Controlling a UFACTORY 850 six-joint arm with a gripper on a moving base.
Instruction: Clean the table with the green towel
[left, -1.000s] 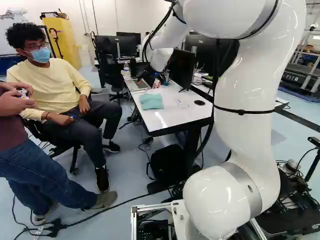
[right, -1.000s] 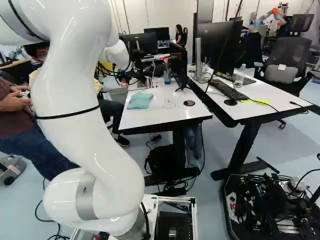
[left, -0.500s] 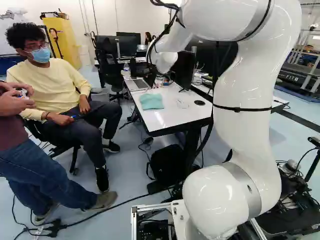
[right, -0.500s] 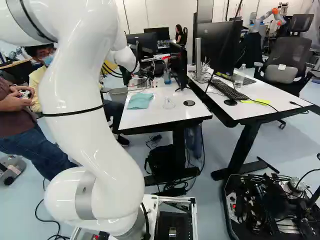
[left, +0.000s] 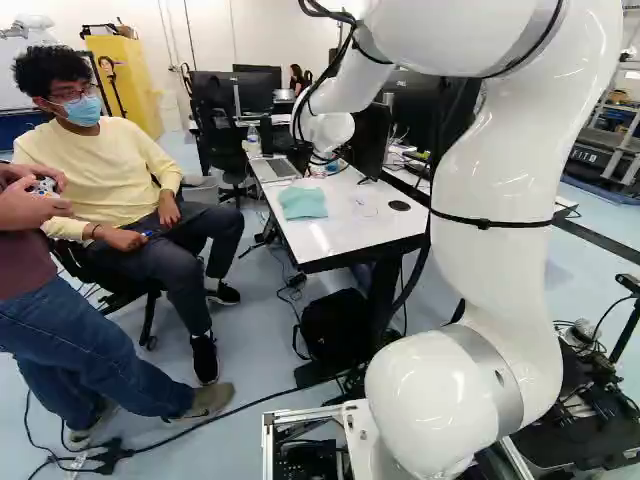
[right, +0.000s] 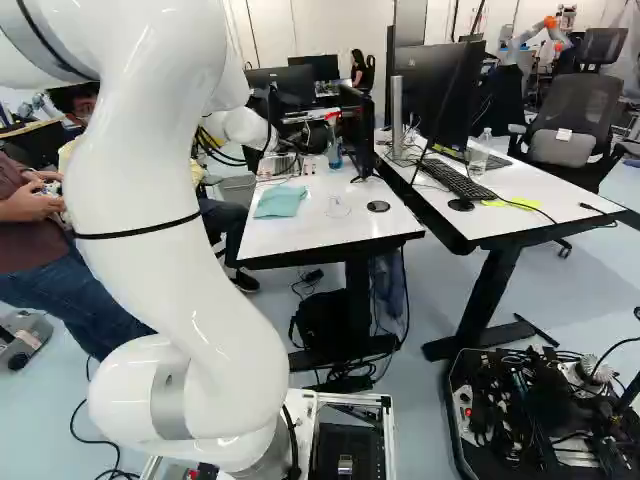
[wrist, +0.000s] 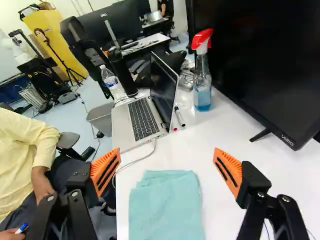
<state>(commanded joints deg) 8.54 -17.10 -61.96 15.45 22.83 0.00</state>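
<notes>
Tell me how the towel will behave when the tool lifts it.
The towel will probably sag and drape, since it looks like soft, limp cloth. It may come partly unfolded if the tool catches only the top, as layers show at its edge. Lying flat on the table, it seems unlikely to roll.

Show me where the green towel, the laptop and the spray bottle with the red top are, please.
Green towel (wrist: 167, 207): wrist view, middle of the folded cloth.
Laptop (wrist: 143, 119): wrist view, on its keyboard.
Spray bottle (wrist: 202, 96): wrist view, on the blue liquid in its body.
</notes>
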